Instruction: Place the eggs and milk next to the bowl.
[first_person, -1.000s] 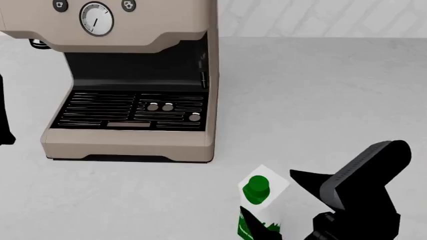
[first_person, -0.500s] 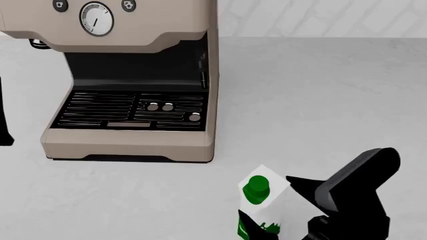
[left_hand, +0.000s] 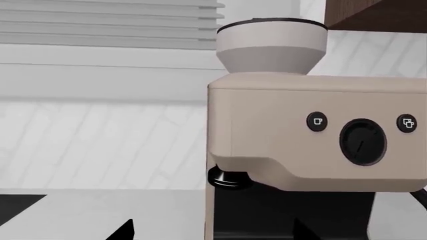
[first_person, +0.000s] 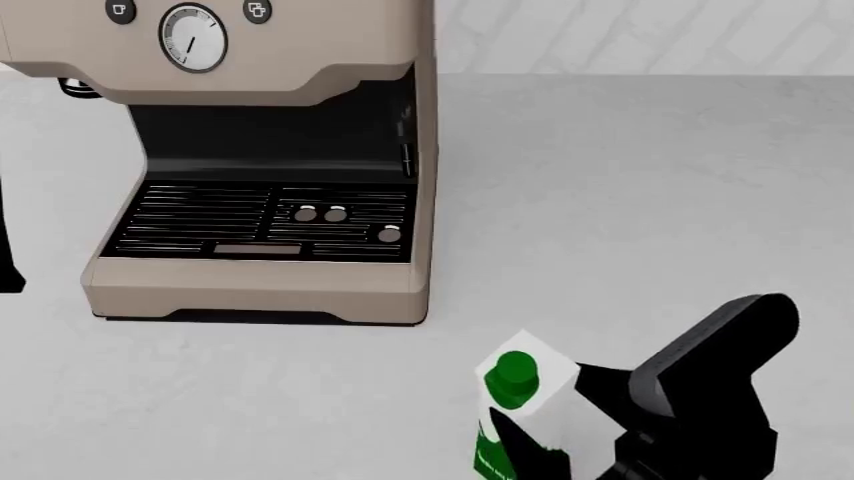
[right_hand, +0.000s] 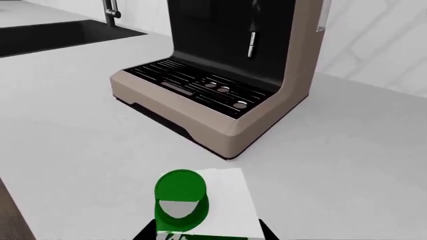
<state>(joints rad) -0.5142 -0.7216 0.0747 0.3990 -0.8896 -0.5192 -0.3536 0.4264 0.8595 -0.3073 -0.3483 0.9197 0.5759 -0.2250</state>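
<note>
At the lower right of the head view, the right gripper (first_person: 567, 440) sits against the milk (first_person: 523, 415), its dark fingers on both sides of the carton, pinching it. The milk stands upright on the white table (first_person: 641, 190), below and right of the coffee machine (first_person: 267, 150). The left gripper's state cannot be told.

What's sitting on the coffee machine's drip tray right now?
The drip tray holds nothing loose, only three small round studs in its grille. No eggs or bowl there. Its back edge lies in shadow.
</note>
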